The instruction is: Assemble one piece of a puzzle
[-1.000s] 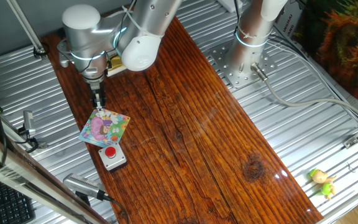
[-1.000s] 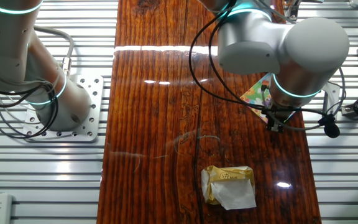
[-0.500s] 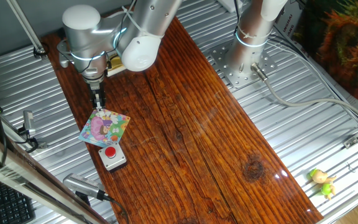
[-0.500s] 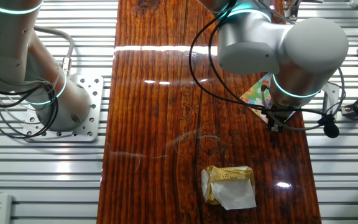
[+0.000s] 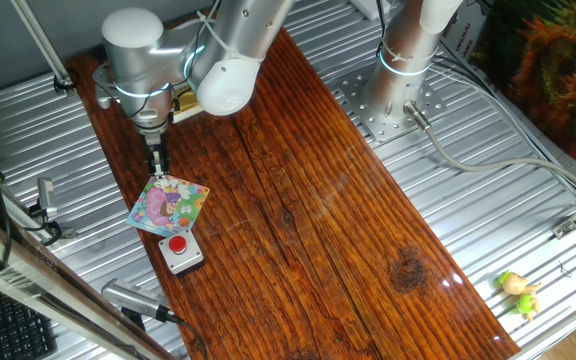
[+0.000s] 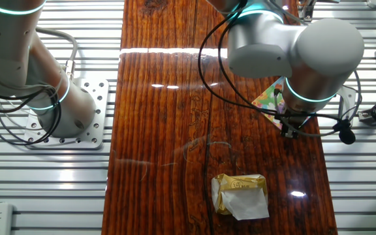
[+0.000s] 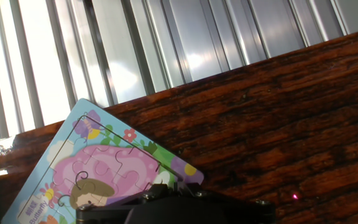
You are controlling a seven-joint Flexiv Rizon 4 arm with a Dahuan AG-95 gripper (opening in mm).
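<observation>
While the jaws hang pointing straight down just over the far corner of the puzzle (image 5: pixel 169 205), their two dark fingers (image 5: pixel 156 158) look close together in one fixed view, yet I cannot tell whether they are fully pressed together or pinching anything (the tips are too small there and hidden by the arm's wrist in the other fixed view). From the hand view only a dark block of the hand shows at the bottom edge, with the puzzle (image 7: pixel 101 171) lying directly beneath and to one side of it: a pale blue border, a pink shape cut into interlocking pieces, small flowers and the word "Butterfly" along one edge. It lies flat on the wooden desk (image 5: pixel 308 200), turned at an angle, close to the desk's long edge where the ribbed metal surface (image 7: pixel 135 50) begins.

Just beyond the puzzle on the side away from the jaws, a grey box with a red button (image 5: pixel 180 252) sits on the wood, near but apart from the board. On the opposite side of the jaws, farther along the desk, lies a crumpled gold-and-white wrapper (image 6: pixel 241 194). Well apart from everything, a small yellow-green toy (image 5: pixel 519 292) lies on the metal ribs.
</observation>
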